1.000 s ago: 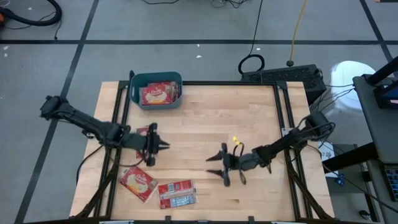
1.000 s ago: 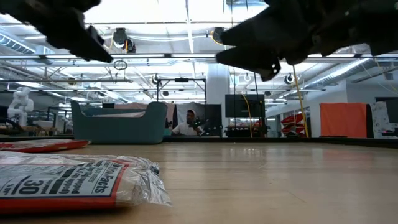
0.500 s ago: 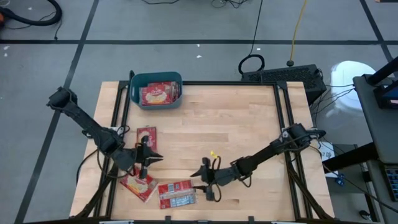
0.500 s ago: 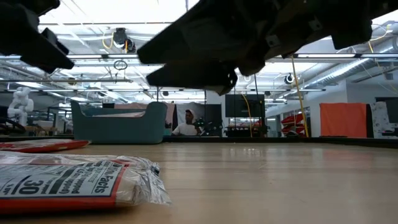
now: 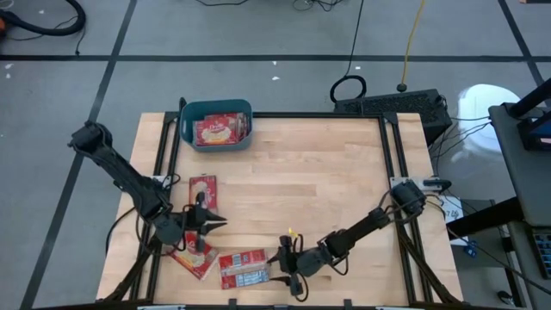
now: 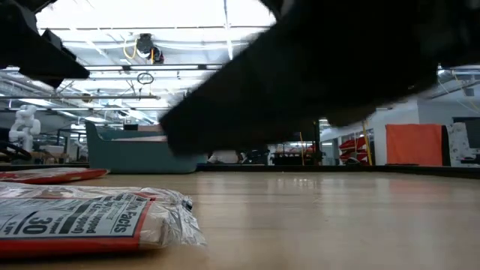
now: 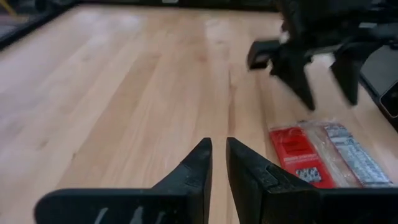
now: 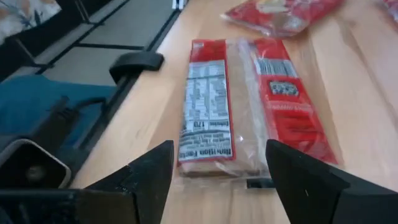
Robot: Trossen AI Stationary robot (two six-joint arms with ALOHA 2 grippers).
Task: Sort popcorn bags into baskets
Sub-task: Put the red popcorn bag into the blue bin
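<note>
High cam looks straight down on whole table [image 5: 327, 172]; low cam level at tabletop; wrist cams close, both see the print-side bag [image 8: 245, 106]

You get bright, even light from above; in the low view the ceiling lights [image 6: 225, 19] glare nearly white. Shadows on the table [image 5: 327, 164] stay faint and soft. A dark arm [image 6: 337, 67] close to that low camera is a blurred mass. In your left wrist view the far gripper [image 7: 323, 78] looks smeared.
</note>
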